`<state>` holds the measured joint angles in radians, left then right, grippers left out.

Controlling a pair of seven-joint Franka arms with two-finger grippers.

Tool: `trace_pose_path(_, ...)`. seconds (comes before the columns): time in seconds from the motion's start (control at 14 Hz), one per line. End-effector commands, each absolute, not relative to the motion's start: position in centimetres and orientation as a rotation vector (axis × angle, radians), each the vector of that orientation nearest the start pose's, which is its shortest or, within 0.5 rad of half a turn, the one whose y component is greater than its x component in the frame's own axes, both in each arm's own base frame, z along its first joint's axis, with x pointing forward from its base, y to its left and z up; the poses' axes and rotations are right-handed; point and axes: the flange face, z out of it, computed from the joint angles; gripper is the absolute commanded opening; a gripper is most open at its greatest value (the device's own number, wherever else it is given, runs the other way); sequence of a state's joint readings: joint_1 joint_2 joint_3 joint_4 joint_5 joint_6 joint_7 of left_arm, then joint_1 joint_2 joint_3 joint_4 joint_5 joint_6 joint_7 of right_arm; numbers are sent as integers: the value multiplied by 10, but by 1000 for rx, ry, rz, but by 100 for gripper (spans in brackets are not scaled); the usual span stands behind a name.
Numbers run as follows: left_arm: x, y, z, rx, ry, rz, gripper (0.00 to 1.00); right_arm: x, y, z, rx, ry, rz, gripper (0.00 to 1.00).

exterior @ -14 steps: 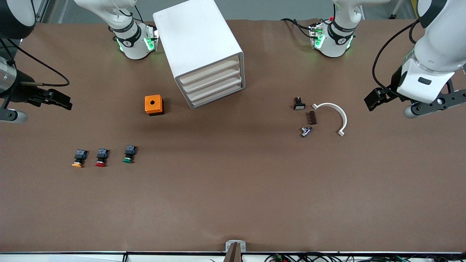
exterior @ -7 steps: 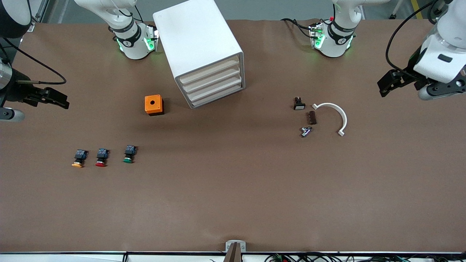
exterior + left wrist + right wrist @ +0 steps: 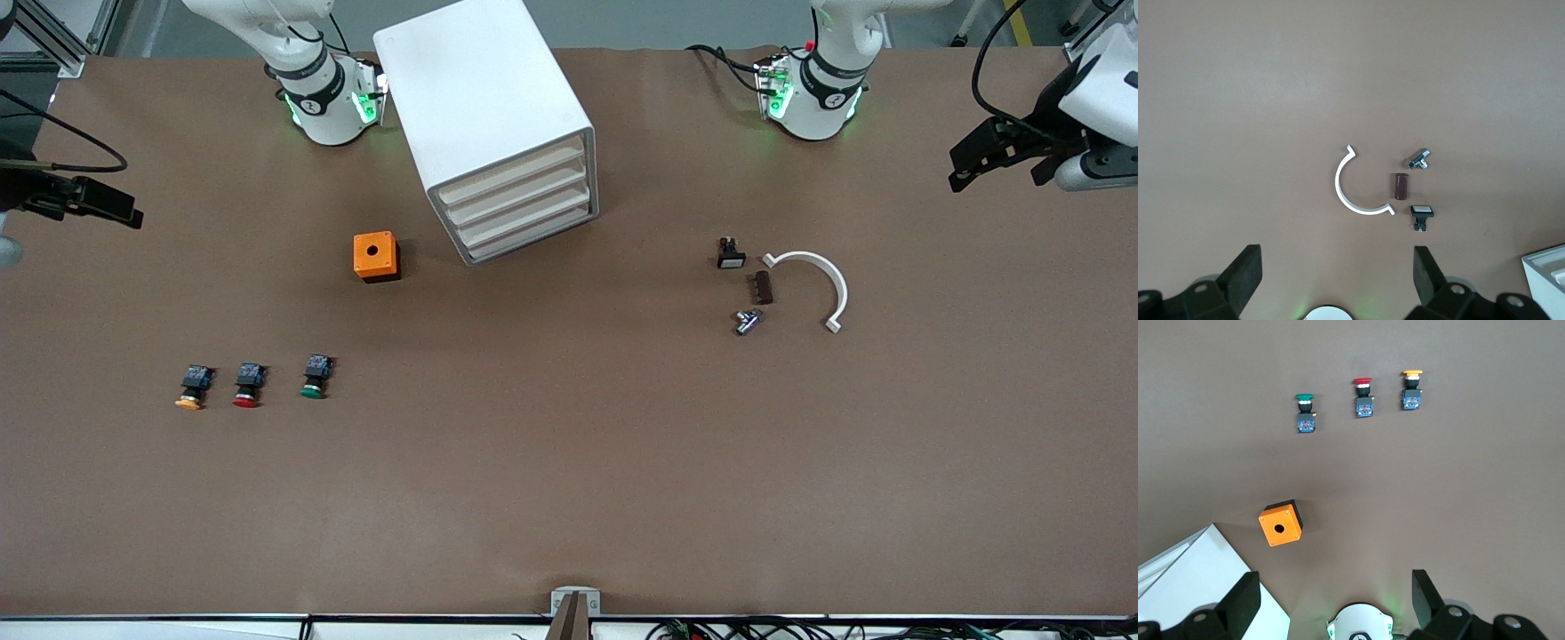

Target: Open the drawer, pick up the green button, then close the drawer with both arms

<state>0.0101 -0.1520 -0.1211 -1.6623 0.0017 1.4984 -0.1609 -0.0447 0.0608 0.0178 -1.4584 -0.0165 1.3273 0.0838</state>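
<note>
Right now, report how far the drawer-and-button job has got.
Nothing looks done: all drawers of the white cabinet are shut, and the green button sits on the table beside the red one. Nothing is in hand; the left gripper and right gripper hang open. Opening, taking and closing remain.

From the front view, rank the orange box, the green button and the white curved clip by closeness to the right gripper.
Measured from the open right gripper, at its arm's table end:
1. Green button, in the button row; the orange box beside the drawer cabinet is too close to separate.
2. White curved clip, toward the left arm's end.

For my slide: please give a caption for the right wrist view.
Open right gripper high above green button, red button, yellow button.
</note>
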Motion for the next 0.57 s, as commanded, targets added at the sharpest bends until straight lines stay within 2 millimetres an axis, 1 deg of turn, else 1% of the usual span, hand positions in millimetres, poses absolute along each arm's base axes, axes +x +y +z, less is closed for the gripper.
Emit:
trace_pose_path(0.0, 490, -60, 654, -3119, -53, 12, 100, 549, -20, 628, -3136, 175, 254, 100)
trace_pose_path(0.07, 492, -60, 653, -3119, -55, 12, 100, 550, -25, 631, -3137, 187, 227, 100)
trace_pose_path(0.21, 494, -61, 654, -3122, -53, -14, 100, 550, -42, 631, -3131, 220, 219, 100)
trace_pose_path(0.29, 494, -62, 654, -3121, -48, -16, 100, 548, -42, 634, -3128, 219, 210, 100)
trace_pose_path(0.43, 493, -65, 653, -3120, -41, -19, 100, 542, -36, 652, -3121, 201, 135, 100)
trace_pose_path(0.5, 494, -65, 654, -3121, -41, -28, 100, 541, -34, 655, -3120, 194, 122, 100)
